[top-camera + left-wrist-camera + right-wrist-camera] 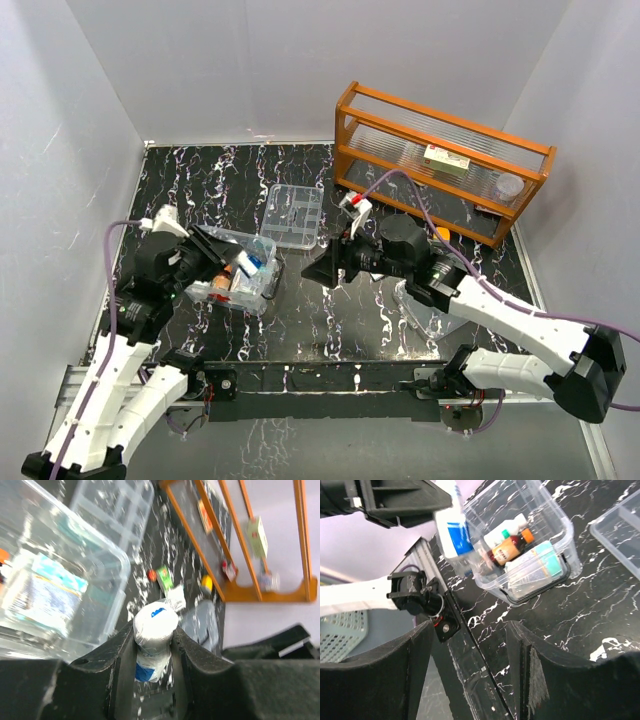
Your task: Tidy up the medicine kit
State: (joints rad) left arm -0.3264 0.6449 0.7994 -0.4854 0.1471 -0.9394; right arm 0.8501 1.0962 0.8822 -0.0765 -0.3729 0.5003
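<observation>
The medicine kit's clear box (262, 288) stands left of centre with bottles and packets inside; in the right wrist view the clear box (555, 525) shows a brown bottle with an orange cap. Its divided tray (293, 215) lies apart, behind it. My left gripper (232, 262) is shut on a white roll with a blue label (155, 625), held over the box's near-right corner; the roll (452, 530) hangs beside the box rim. My right gripper (470, 630) is open with nothing between its fingers, just right of the box above the black table.
An orange wooden rack (440, 160) with a small box and a round container stands at the back right. Small loose items (162, 577) lie on the table in front of it. A clear lid (422, 305) lies under the right arm. Grey walls close in the sides.
</observation>
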